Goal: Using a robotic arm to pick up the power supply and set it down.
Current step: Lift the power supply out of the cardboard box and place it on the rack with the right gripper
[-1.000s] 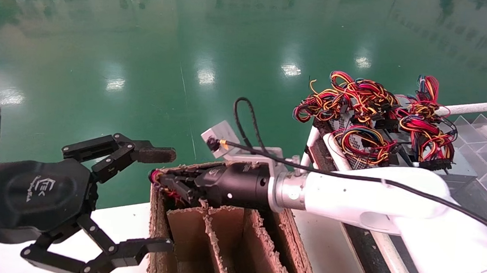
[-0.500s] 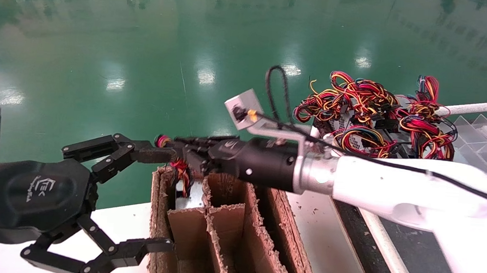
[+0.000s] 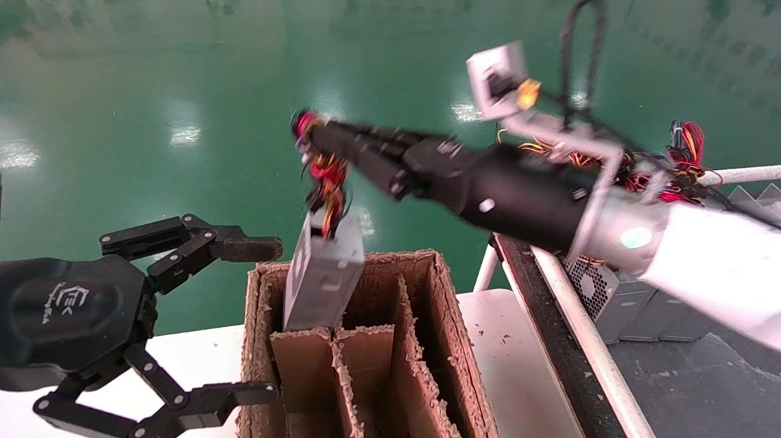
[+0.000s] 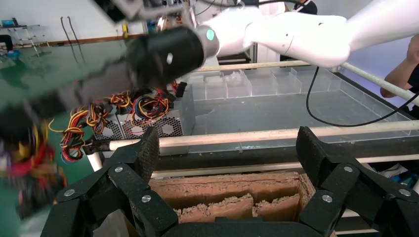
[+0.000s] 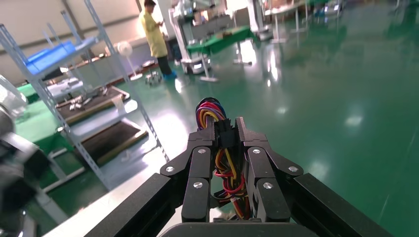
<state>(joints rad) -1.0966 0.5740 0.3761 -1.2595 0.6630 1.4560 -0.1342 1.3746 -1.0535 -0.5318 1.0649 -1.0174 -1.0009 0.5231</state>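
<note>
My right gripper (image 3: 309, 129) is shut on the red, yellow and black wires (image 3: 326, 180) of the power supply (image 3: 323, 276). The silver-grey box hangs upright from those wires, and its lower end sits in the far left compartment of the brown cardboard box (image 3: 453, 361). In the right wrist view the right gripper (image 5: 225, 129) clamps the wire bundle (image 5: 226, 170) between its pads. The white robotic arm (image 3: 724, 263) reaches in from the right. My left gripper (image 3: 260, 320) stays open beside the box's left wall, and the left wrist view shows this gripper (image 4: 228, 153) holding nothing above the cardboard box (image 4: 227, 190).
More silver power supplies (image 3: 605, 289) with wire bunches (image 4: 143, 106) stand on the dark cart at right, behind a white rail (image 3: 588, 343). Clear plastic dividers (image 3: 777, 198) lie farther right. The box stands on a white table (image 3: 522, 393). Green floor lies beyond.
The right gripper has risen and swung up to the right with the wires, drawing the power supply partly up out of the cardboard compartment. The left arm has not moved.
</note>
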